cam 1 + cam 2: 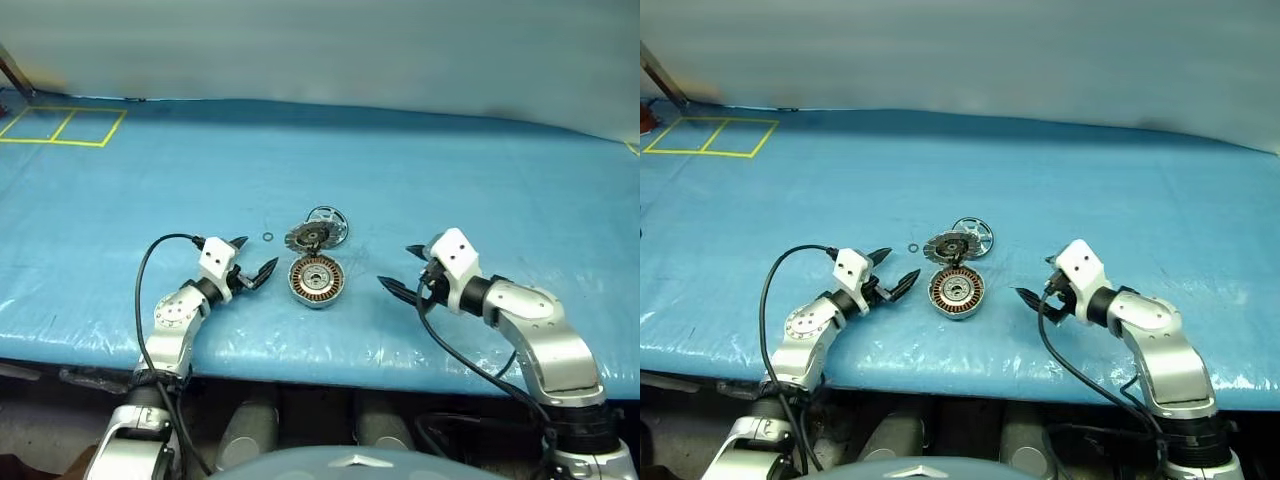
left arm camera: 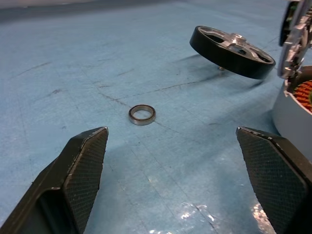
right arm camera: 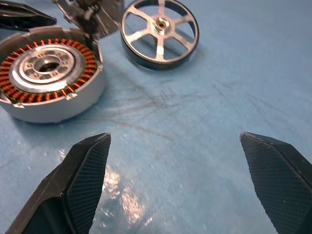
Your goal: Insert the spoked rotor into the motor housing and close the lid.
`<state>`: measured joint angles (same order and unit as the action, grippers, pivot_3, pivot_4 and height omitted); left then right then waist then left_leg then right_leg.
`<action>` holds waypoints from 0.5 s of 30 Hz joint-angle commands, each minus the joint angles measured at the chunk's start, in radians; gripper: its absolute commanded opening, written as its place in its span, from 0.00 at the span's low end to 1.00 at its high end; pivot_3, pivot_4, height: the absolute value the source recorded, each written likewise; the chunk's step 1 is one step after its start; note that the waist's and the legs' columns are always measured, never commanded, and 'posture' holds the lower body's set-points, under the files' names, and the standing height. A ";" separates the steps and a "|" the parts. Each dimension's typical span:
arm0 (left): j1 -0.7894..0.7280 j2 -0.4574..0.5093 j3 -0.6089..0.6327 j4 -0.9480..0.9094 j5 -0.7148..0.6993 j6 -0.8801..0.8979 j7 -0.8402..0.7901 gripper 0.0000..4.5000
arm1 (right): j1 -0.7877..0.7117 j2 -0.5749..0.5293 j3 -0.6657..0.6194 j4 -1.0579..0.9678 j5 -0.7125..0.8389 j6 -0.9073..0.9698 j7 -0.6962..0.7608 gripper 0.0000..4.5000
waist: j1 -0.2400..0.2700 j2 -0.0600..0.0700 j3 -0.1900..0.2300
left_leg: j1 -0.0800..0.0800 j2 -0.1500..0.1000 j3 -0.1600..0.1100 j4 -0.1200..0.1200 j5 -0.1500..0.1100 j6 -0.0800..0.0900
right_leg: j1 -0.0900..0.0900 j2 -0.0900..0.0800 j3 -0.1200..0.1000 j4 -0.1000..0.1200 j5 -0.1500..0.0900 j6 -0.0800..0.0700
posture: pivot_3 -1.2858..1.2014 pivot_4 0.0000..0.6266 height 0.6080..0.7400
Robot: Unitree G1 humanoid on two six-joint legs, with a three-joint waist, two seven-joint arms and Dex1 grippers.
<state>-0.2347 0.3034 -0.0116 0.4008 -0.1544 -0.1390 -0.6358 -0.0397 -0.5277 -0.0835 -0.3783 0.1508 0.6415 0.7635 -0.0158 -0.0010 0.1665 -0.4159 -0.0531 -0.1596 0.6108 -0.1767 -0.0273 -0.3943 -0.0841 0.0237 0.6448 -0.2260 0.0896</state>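
Observation:
The motor housing lies on the blue table cover, its copper windings facing up. Its lid stands open on the far edge, ribbed side toward me. The spoked rotor rests tilted just behind the lid, seen close as the rotor past the housing. My left gripper is open to the left of the housing, holding nothing. My right gripper is open to the right of it, also holding nothing. Both are apart from the housing.
A small metal ring lies loose on the cover left of the lid, ahead of the left gripper. Yellow tape squares mark the far left corner. The table's front edge runs just below both arms.

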 commanded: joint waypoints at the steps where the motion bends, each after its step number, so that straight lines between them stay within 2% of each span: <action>1: -0.063 0.011 -0.014 0.076 0.031 -0.030 -0.018 1.00 | 0.001 -0.003 -0.027 -0.005 0.033 -0.028 -0.023 1.00 | -0.001 0.000 0.000 | 0.000 0.000 0.000 0.000 0.000 0.000 | 0.000 0.000 0.000 0.000 0.000 0.000 | 0.52 0.24 1.00; 14: -0.297 -0.031 -0.050 0.433 0.110 -0.034 -0.007 1.00 | -0.004 -0.011 0.010 -0.006 0.062 -0.028 -0.072 1.00 | 0.004 0.000 0.000 | 0.000 -0.003 0.000 0.001 0.000 0.001 | 0.002 -0.002 0.000 0.000 0.001 0.003 | 0.52 0.24 1.00; 15: -0.304 -0.035 -0.052 0.447 0.113 -0.034 -0.014 0.96 | -0.003 -0.012 0.012 -0.007 0.063 -0.028 -0.075 1.00 | 0.004 0.000 0.000 | 0.001 -0.003 0.000 0.001 0.001 0.001 | 0.002 -0.002 0.000 0.000 0.001 0.003 | 0.52 0.24 1.00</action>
<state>-0.5419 0.2771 -0.0457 0.7986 -0.0592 -0.1838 -0.6410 -0.0345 -0.5312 -0.0672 -0.3599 0.2025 0.6320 0.6941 -0.0116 -0.0008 0.1662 -0.4152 -0.0561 -0.1599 0.6120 -0.1761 -0.0263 -0.3919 -0.0865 0.0232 0.6445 -0.2245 0.0929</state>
